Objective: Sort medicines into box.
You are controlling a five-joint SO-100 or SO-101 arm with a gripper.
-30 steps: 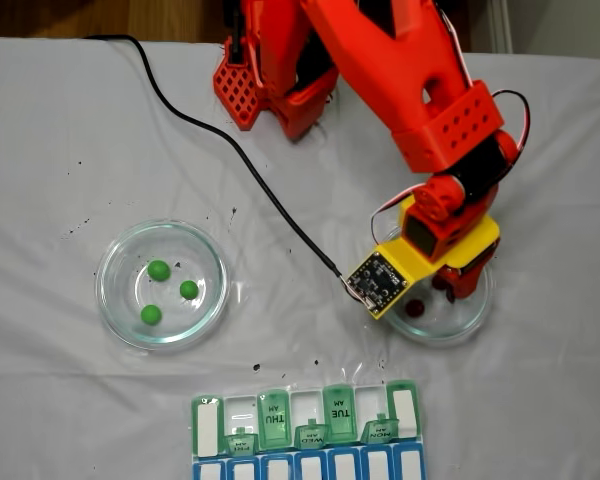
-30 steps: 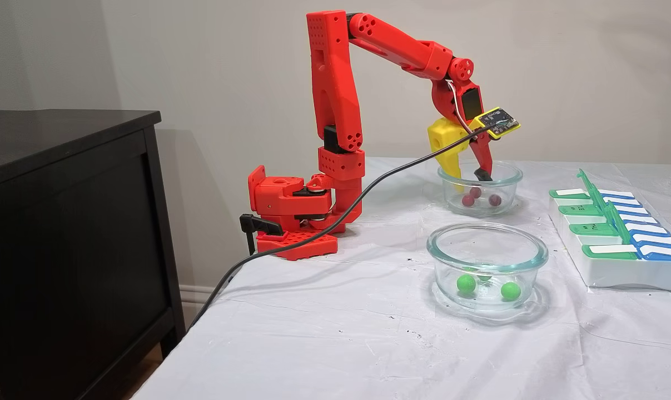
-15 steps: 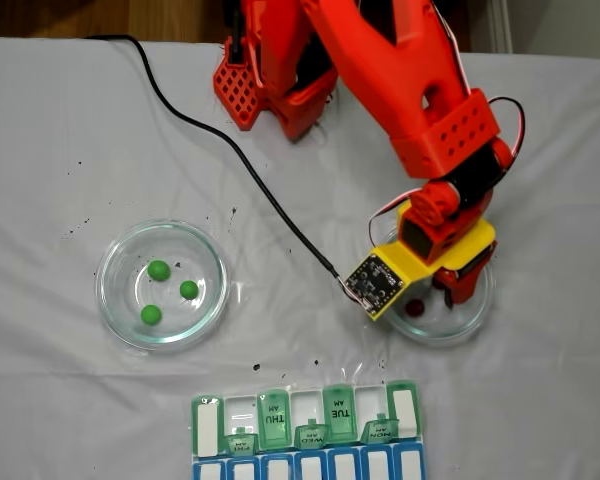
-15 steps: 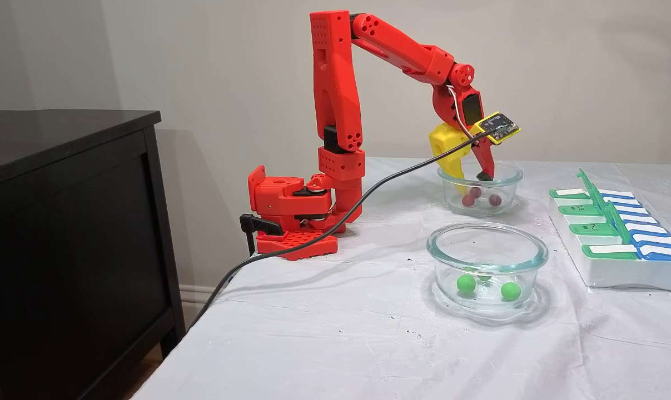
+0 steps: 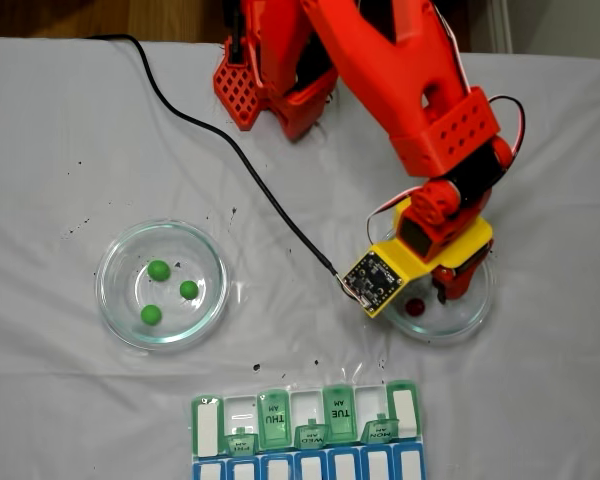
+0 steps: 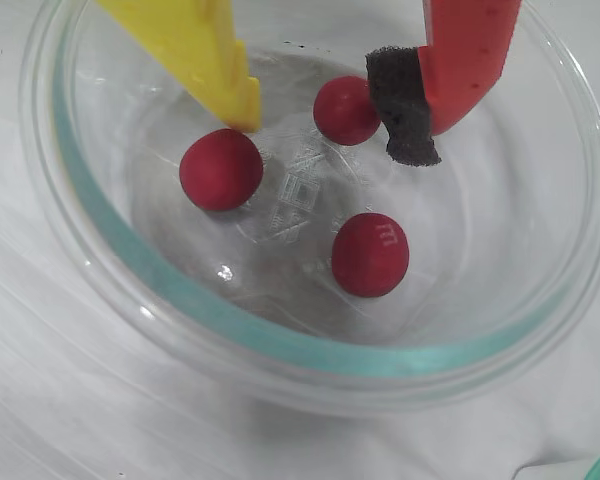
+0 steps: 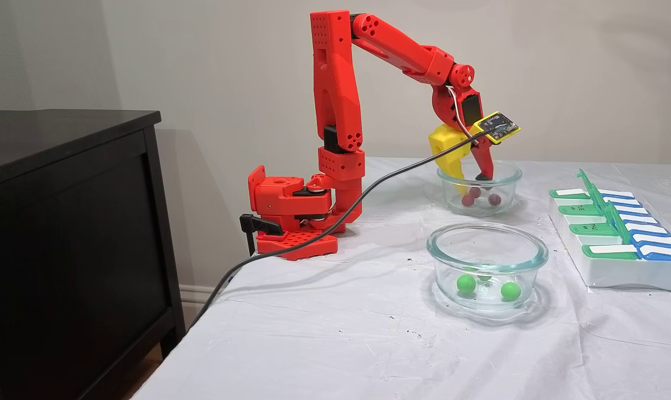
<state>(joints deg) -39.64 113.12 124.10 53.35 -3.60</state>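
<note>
Three dark red medicines (image 6: 370,254) lie in a clear glass dish (image 6: 70,215). My gripper (image 6: 326,128) hangs open inside that dish, its yellow finger (image 6: 215,60) beside one red pill (image 6: 220,169). The red finger's black foam pad (image 6: 402,100) touches another red pill (image 6: 346,110), which sits between the fingers. In a fixed view the gripper (image 7: 471,178) dips below the dish rim (image 7: 510,172). Three green medicines (image 5: 158,269) rest in a second dish (image 5: 108,290). The box (image 5: 305,430) lies at the table's near edge with several green lids flipped up.
A black cable (image 5: 240,160) runs from the wrist camera board (image 5: 371,280) across the white tablecloth and off the table. The red arm base (image 7: 291,214) is clamped at the table's edge. A dark cabinet (image 7: 63,222) stands beside the table.
The gripper has sunk a little deeper into the dish of red pills and stayed open. The pills, the dishes and the box have not moved.
</note>
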